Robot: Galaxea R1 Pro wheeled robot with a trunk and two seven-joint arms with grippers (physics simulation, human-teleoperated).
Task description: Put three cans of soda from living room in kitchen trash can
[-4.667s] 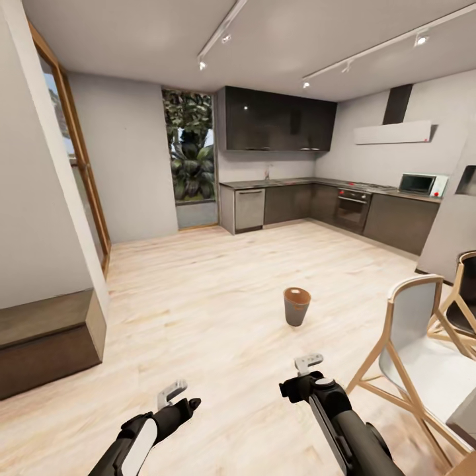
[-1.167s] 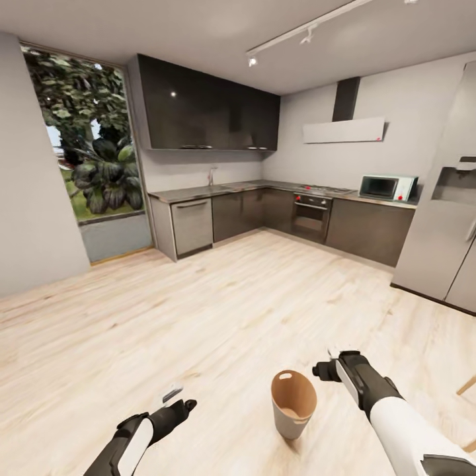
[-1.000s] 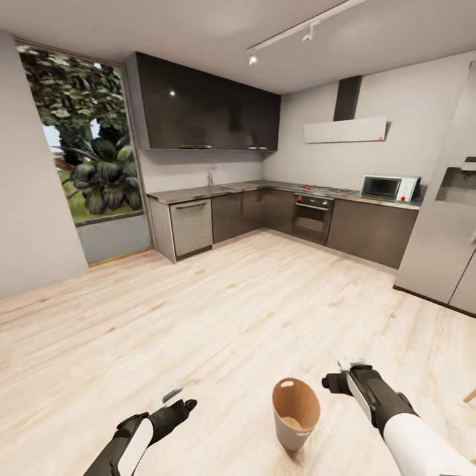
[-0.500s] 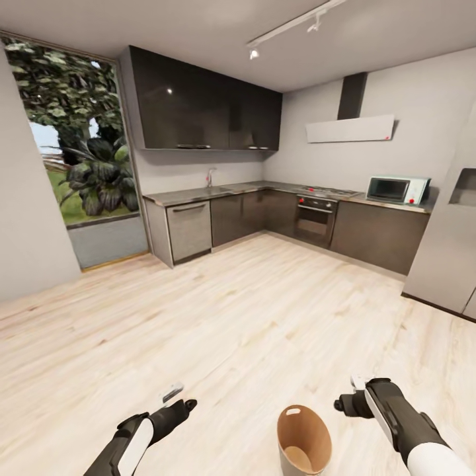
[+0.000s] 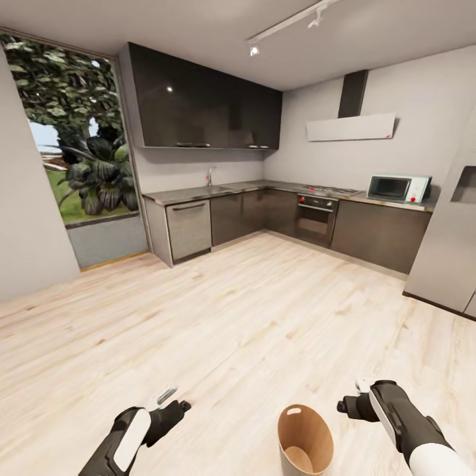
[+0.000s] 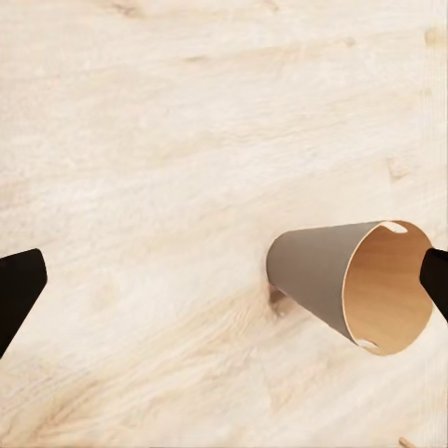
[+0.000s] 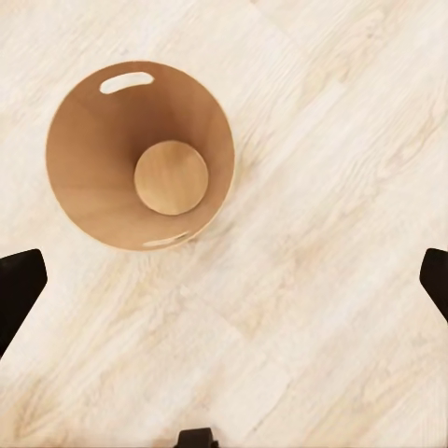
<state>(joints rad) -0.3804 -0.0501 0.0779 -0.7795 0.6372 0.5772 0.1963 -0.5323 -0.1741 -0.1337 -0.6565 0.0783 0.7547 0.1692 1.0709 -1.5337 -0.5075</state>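
The right gripper [image 5: 360, 391] is hanging low over the floor [image 5: 251, 311], just beside the tash can [image 5: 305, 439] on its right side. In the right wrist view its dark fingertips [image 7: 19, 280] are sitting at opposite edges of the picture, so the jaws are standing spread wide and holding nothing. That view is looking straight down into the tash can [image 7: 140, 154]: brown wall, round brown bottom, oval handle slot near the rim, no can of soda showing inside.

The left gripper [image 5: 165, 396] is hovering over the floor on the other side of the tash can, a little further from it than the right one. In the left wrist view its fingertips [image 6: 17, 289] are likewise lying far apart at the picture's edges, spread and empty, and the tash can [image 6: 350, 285] is showing from the side, pale grey outside, brown inside.

The tash can is standing upright on the light wood floor, between the two grippers and touching neither.

Beyond the tash can, the kitchen is opening out: dark glossy cabinets [image 5: 205, 99] running above a steel bench [image 5: 218, 190], a built-in oven [image 5: 316, 219], a white hood [image 5: 350, 125] and a microwave [image 5: 398, 188]. Far left of the cabinets, a tall window [image 5: 73, 132] is showing green foliage.
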